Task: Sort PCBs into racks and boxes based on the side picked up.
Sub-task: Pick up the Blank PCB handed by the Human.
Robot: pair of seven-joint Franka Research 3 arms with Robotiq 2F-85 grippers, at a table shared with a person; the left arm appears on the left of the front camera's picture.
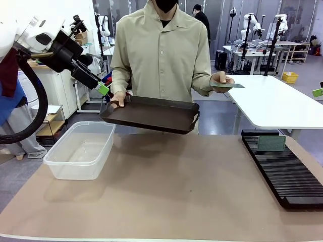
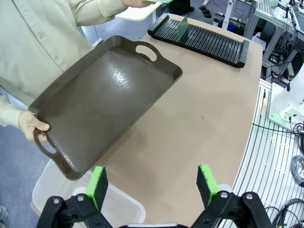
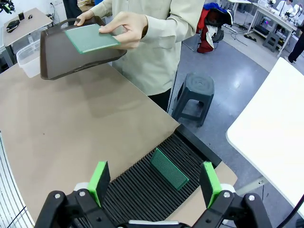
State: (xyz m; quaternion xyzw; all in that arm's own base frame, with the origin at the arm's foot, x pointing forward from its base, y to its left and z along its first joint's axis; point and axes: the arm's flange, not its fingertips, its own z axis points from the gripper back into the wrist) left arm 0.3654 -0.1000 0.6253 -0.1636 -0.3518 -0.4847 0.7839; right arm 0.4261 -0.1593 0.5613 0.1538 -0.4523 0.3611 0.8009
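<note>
A person at the far side holds one green PCB flat in a raised hand. A second PCB stands upright in the long black rack at the right. The clear box sits on the left of the mat and holds nothing. My left gripper hangs open, high above the box. My right gripper is open over the rack, nothing between its fingers.
With the other hand the person holds a dark brown tray, tilted, above the table's far edge. The brown mat is bare in the middle. A white table stands behind on the right, and a stool beside the person.
</note>
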